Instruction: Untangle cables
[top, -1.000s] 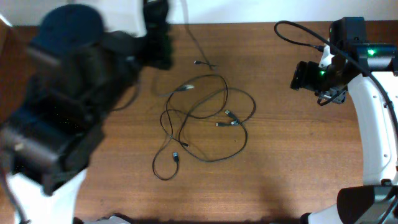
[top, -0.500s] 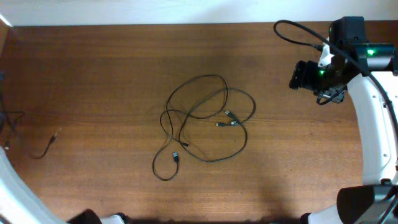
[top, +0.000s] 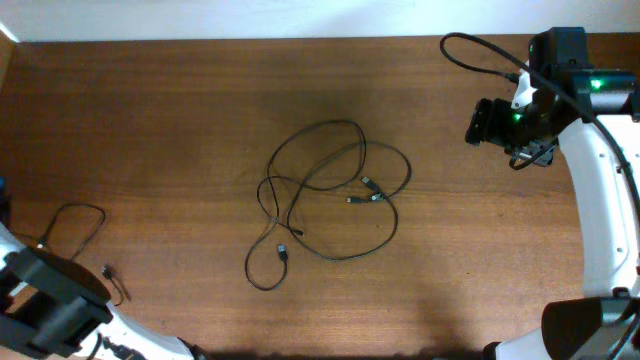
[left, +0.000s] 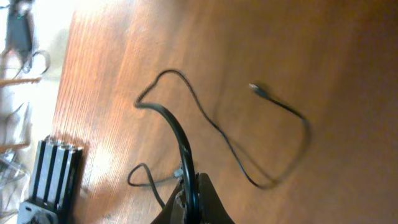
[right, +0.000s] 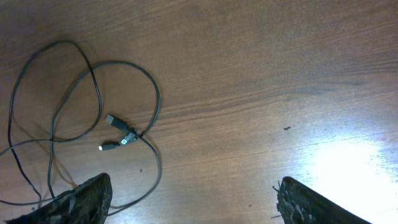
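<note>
A tangle of thin black cables (top: 330, 190) lies in loose loops mid-table, with small plugs (top: 368, 192) inside the loops. It also shows in the right wrist view (right: 93, 112), with silvery-tipped plugs (right: 118, 134). One separate black cable (top: 78, 218) lies at the front left. In the left wrist view this cable (left: 205, 118) curves out to a free plug (left: 256, 89). My left gripper (left: 189, 202) is shut on this cable. My right gripper (right: 193, 205) is open and empty, held above the table's right rear (top: 482, 122), apart from the tangle.
The brown wooden table (top: 180, 100) ends at a white wall along the back. Off the table's left edge stand a black ribbed block (left: 53, 180) and other clutter (left: 15, 25). The left arm's body (top: 45, 305) fills the front left corner.
My left arm has swung from the back left to the front left corner, taking one cable with it away from the tangle. The right arm and the tangle have not moved.
</note>
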